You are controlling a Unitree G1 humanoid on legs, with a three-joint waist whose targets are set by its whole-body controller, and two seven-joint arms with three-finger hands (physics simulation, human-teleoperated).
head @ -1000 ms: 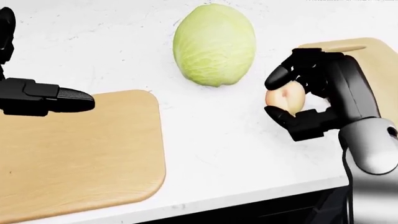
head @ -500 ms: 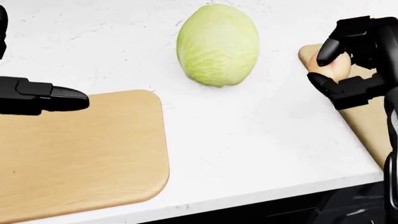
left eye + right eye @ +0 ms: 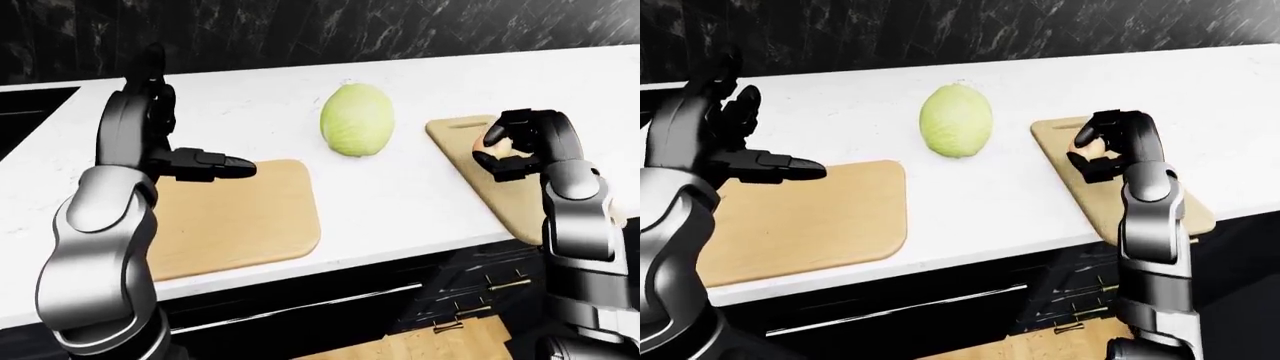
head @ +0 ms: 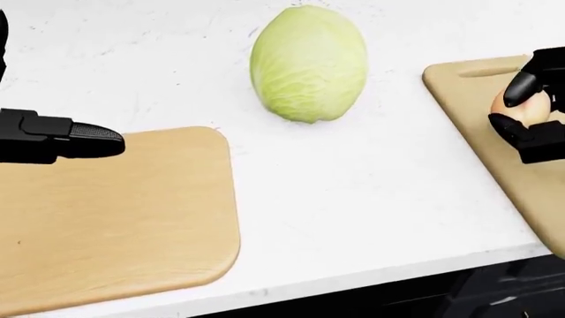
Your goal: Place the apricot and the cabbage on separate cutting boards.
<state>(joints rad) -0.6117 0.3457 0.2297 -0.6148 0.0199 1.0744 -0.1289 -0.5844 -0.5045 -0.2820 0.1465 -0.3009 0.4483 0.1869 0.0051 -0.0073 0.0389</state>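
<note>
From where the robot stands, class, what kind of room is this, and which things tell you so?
Most likely a kitchen: a white stone counter, two wooden cutting boards, and a cabbage below a dark marbled wall.

In the head view the right hand point(image 4: 536, 116) is cut off by the right edge, and its black fingers cover most of the apricot point(image 4: 519, 106). The right cutting board point(image 4: 481, 112) seems to overhang the counter edge, partly hidden by the arm.
</note>
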